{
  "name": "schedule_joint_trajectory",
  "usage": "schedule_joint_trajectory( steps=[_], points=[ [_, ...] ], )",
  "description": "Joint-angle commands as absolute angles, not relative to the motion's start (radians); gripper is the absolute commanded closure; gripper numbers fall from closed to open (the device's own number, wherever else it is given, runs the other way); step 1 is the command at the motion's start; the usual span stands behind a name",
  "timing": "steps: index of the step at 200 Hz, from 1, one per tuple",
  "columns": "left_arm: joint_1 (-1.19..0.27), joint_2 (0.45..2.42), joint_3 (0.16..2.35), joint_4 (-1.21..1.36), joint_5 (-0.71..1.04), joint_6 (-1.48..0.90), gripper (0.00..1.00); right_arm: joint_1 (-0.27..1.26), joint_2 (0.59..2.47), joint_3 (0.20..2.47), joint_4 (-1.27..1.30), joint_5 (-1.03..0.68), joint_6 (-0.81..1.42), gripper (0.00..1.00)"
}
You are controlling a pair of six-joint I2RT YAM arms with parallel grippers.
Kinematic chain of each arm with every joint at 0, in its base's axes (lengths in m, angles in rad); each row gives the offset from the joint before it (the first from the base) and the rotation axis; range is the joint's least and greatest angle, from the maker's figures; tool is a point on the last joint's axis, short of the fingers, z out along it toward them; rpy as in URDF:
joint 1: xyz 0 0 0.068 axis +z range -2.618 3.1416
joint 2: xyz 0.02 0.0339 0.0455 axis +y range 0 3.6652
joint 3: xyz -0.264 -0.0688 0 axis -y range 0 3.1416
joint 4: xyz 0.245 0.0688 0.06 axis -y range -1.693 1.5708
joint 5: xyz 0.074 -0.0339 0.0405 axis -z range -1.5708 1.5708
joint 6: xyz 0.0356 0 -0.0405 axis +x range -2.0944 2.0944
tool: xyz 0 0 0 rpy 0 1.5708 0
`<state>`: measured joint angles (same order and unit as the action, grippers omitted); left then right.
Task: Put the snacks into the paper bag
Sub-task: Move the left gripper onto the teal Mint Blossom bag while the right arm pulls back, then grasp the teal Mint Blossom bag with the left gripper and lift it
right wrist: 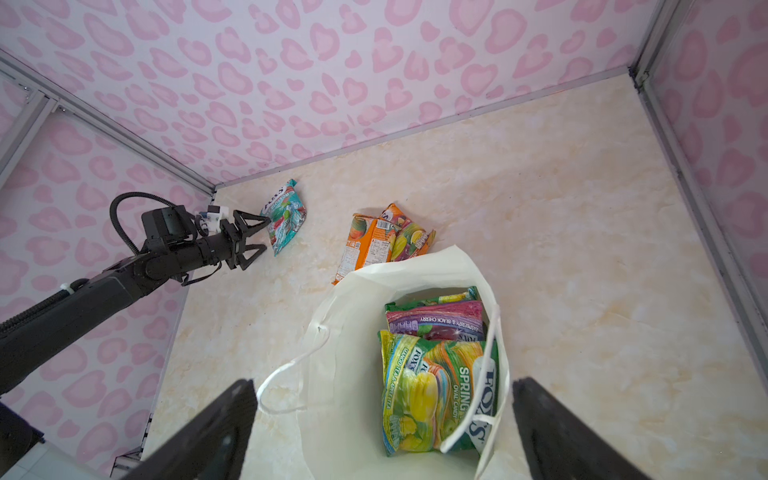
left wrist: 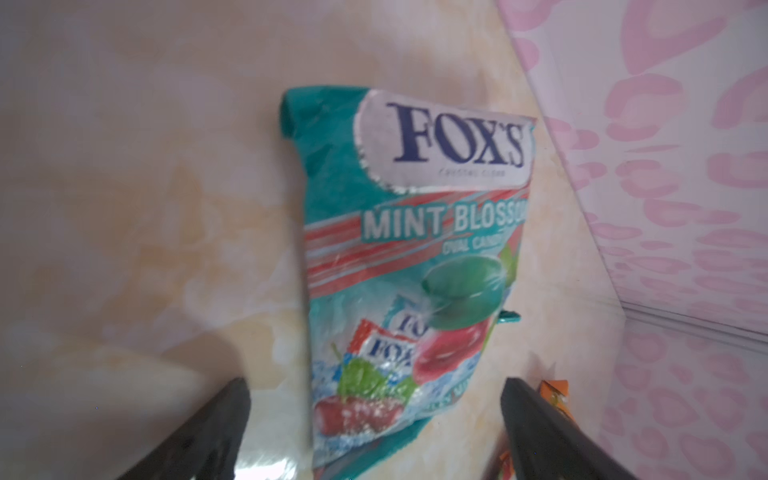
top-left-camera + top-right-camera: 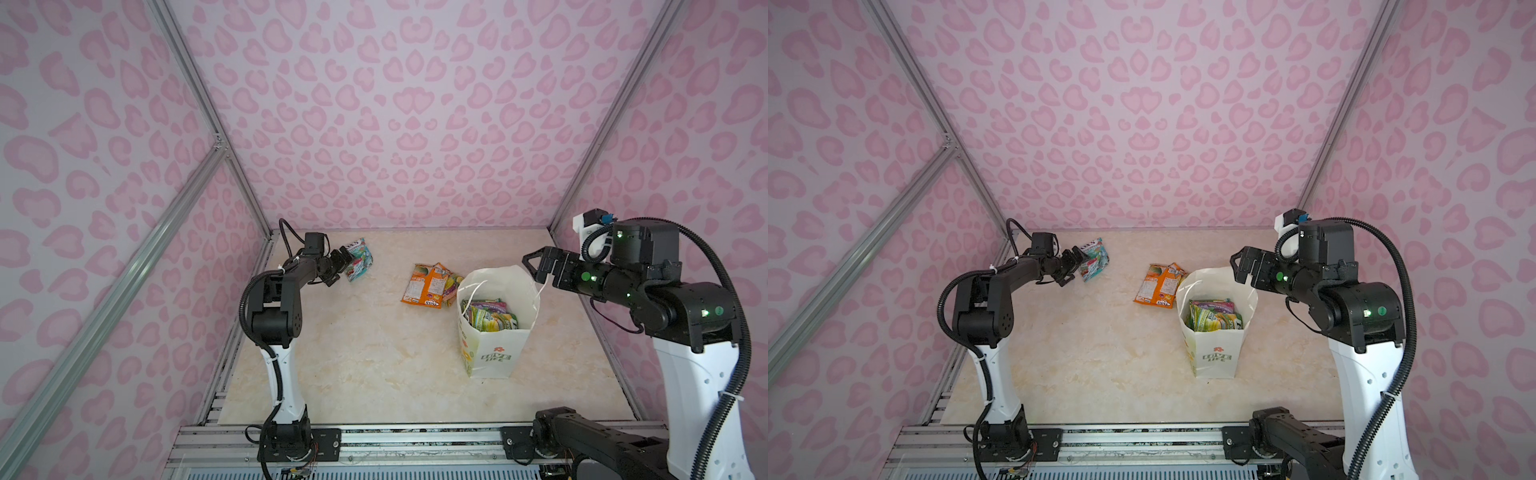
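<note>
At table point(image 3: 353, 374) 10 o'clock: left gripper point(image 3: 343, 266) spread at teal Mint Blossom pouch point(image 3: 362, 255) edge, not pinching | right gripper point(image 3: 531, 266) spread above paper bag point(image 3: 494, 357), 3 o'clock | orange pouch point(image 3: 424, 286) at bag's 10 o'clock

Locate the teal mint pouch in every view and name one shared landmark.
Top view: teal pouch at the back left of the table.
Top view: same spot.
Left wrist: fills the middle.
Right wrist: near the table's back corner.
Landmark: the open left hand beside it.
</note>
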<state>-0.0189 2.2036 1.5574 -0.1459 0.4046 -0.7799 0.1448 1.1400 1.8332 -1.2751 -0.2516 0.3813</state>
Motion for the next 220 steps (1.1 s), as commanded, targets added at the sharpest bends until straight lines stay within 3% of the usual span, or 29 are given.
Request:
schedule_joint_trajectory(
  steps=[1, 23, 64, 146, 177, 220],
  points=[
    [-0.021, 2.269, 1.603, -0.171, 0.396, -0.825, 0.06, 0.128, 1.135, 1.815, -1.278, -0.250, 0.375, 0.02],
    [-0.030, 2.314, 1.643, -0.204, 0.379, -0.838, 0.11, 0.117, 1.133, 1.809, -1.269, -0.265, 0.379, 0.03],
    [-0.084, 2.383, 1.758, -0.406, 0.262, -0.791, 0.29, 0.103, 1.125, 1.770, -1.231, -0.313, 0.399, 0.04],
    [-0.207, 2.469, 2.002, -0.761, 0.063, -0.658, 0.43, 0.078, 1.081, 1.700, -1.186, -0.377, 0.412, 0.04],
    [-0.221, 2.440, 1.946, -0.753, 0.074, -0.650, 0.48, 0.077, 1.065, 1.676, -1.172, -0.394, 0.418, 0.05],
    [-0.224, 2.296, 1.708, -0.612, 0.146, -0.648, 0.56, 0.065, 1.044, 1.656, -1.172, -0.361, 0.426, 0.05]
  ],
)
